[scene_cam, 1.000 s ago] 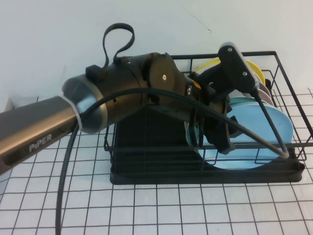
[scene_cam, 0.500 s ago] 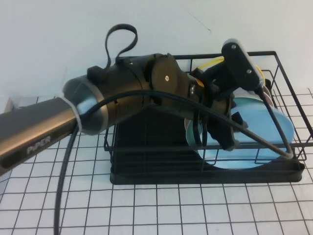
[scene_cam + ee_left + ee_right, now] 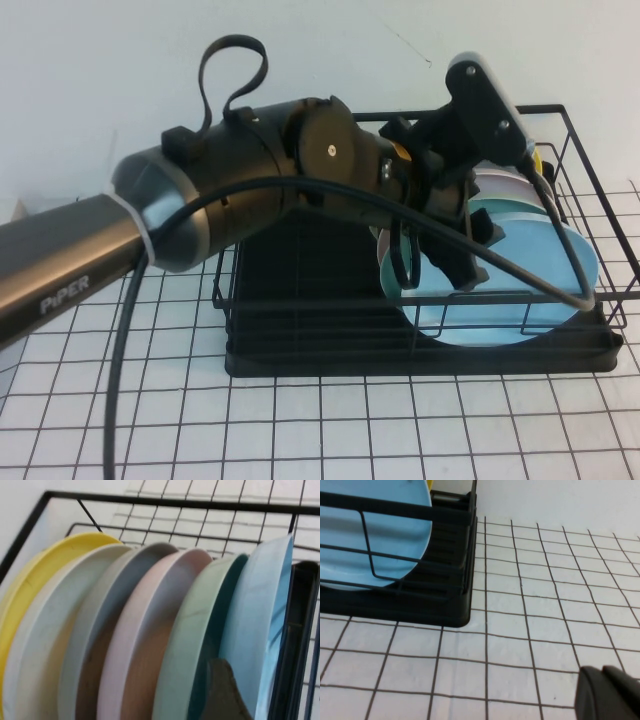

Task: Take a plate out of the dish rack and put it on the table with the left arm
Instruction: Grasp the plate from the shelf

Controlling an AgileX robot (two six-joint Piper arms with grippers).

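The sky-blue plate (image 3: pixel 530 270) stands on edge at the front of the black wire dish rack (image 3: pixel 300 355), first in a row of plates. My left gripper (image 3: pixel 440 265) reaches down into the rack at the plate's upper left rim. In the left wrist view a dark part of this gripper sits between the blue plate (image 3: pixel 260 620) and the mint-green plate (image 3: pixel 200 630); the rest is hidden behind the blue plate. My right gripper (image 3: pixel 612 692) is shut and empty, low over the table (image 3: pixel 545 580) to the right of the rack (image 3: pixel 450 580).
Behind the blue plate stand mint-green, pale pink (image 3: pixel 145 630), grey (image 3: pixel 100 630) and yellow (image 3: pixel 40 580) plates, packed close. The left arm's body and cables (image 3: pixel 250 200) hang over the rack's left half. Gridded table (image 3: pixel 300 420) lies in front of the rack.
The left arm and wrist have shifted a little up. The blue plate stands in the rack as before.
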